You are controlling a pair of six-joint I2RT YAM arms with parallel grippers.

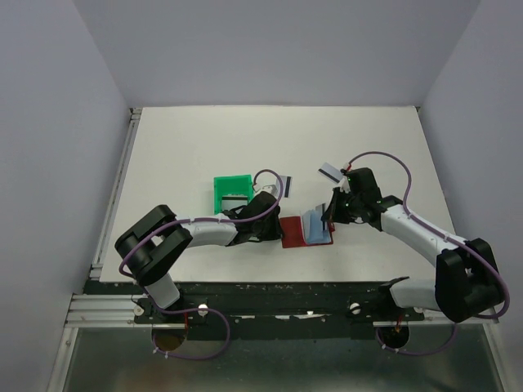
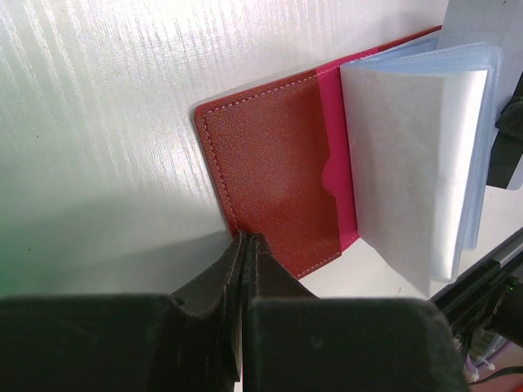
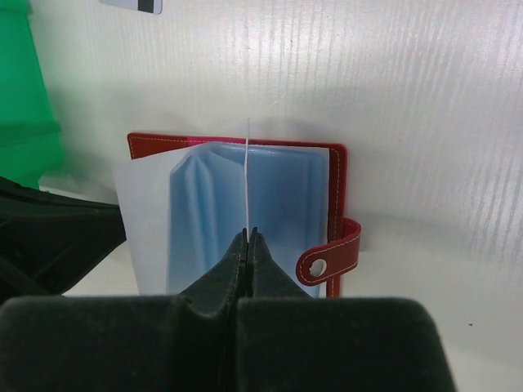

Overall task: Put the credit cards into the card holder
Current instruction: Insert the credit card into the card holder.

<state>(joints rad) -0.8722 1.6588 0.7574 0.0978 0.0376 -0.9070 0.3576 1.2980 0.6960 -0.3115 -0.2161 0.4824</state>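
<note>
Now inserting: right gripper pinches credit card over card holder, left gripper clamps cover; next, align to sleeve.

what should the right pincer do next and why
Probably ease the right pincer forward so the thin card it grips edge-on slides between the blue sleeves of the card holder, which the left pincer pins open by its red cover.

It was a robotics lab bench. A white table sat boxed in by plain grey walls, with two cabled robot arms bolted along a metal rail.
</note>
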